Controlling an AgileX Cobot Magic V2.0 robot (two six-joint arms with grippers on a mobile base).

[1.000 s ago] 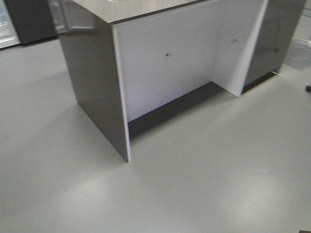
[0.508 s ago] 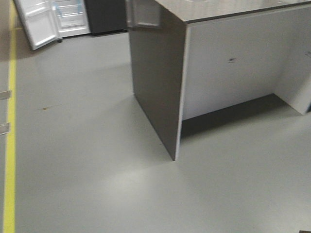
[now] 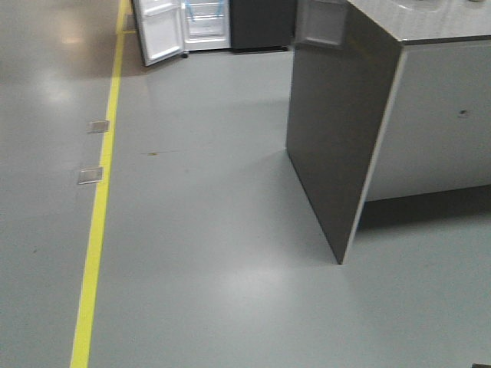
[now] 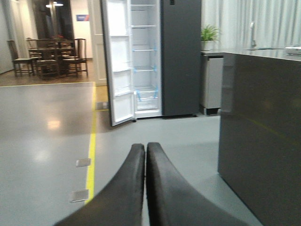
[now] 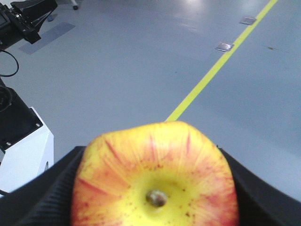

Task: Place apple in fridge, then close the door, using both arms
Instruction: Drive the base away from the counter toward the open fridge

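I am turning away from the worktop (image 3: 441, 27), so the fridge (image 4: 181, 56), its door (image 4: 117, 70) standing open, is now coming into view ahead, while my right hand (image 5: 155, 207) is clamping the apple (image 5: 155, 174) and my left hand (image 4: 146, 188) is travelling pinched closed, empty.

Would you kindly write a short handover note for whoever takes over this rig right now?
Left claw: shut, empty.
Right claw: shut on the apple.
The fridge is some way ahead, its door open and the shelves bare as far as can be seen.
Done: apple picked up.
Left: drive to the fridge, set the apple on a shelf, close the door.
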